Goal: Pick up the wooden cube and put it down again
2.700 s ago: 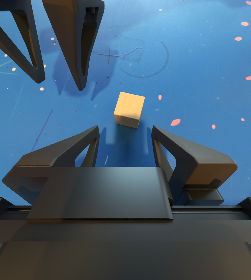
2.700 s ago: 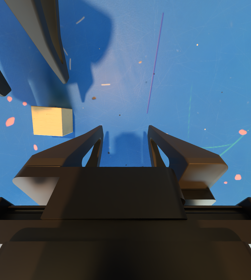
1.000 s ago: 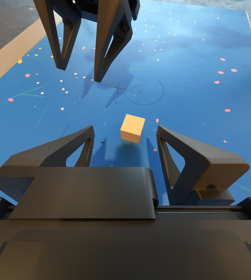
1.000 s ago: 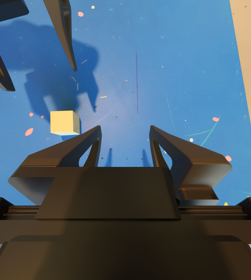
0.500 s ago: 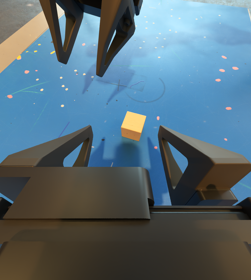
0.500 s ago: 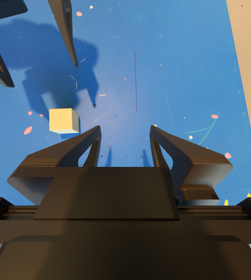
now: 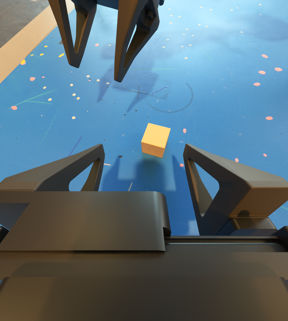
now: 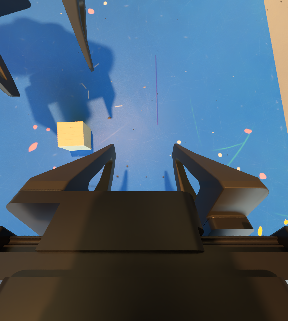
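One wooden cube (image 7: 155,139) sits flat on the blue desk (image 7: 226,121) – equal sides, corner turned slightly left. Two hands, both spread and empty: left hand (image 7: 143,147) just near of it, right hand (image 8: 143,147) beside it

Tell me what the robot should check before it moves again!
1. Block flat on the blue table, nothing touching it: ok.
2. Left pincer open and empty: ok.
3. Right pincer open and empty: ok.
4. Block lined up with the left pincer's gap: ok, it lies just ahead, a bit right of centre.
5. Block lined up with the right pincer's gap: not ok, it sits off to the left in the right wrist view.
6. How high the left pincer is above the table: cannot tell.
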